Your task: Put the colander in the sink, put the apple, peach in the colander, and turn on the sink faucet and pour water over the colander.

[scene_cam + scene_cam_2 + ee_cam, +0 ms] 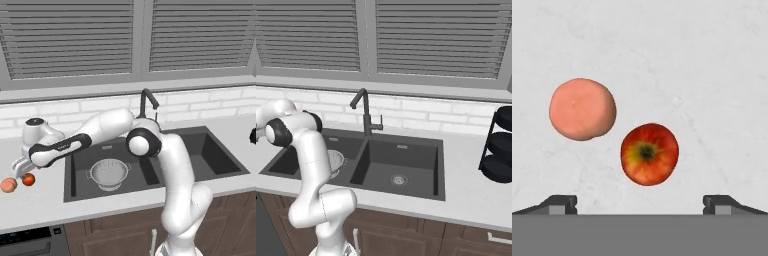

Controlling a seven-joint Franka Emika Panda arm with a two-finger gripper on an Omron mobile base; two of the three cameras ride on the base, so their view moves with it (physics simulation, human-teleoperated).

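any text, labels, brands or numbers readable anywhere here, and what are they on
None: there is no readable text, label, brand or number in any view.
The apple, peach, colander, sink and faucet are all unmarked.
The small panel below the counter edge is too small to read.

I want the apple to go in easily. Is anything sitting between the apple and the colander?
In the left base view, bare counter and the sink rim separate the apple from the colander.
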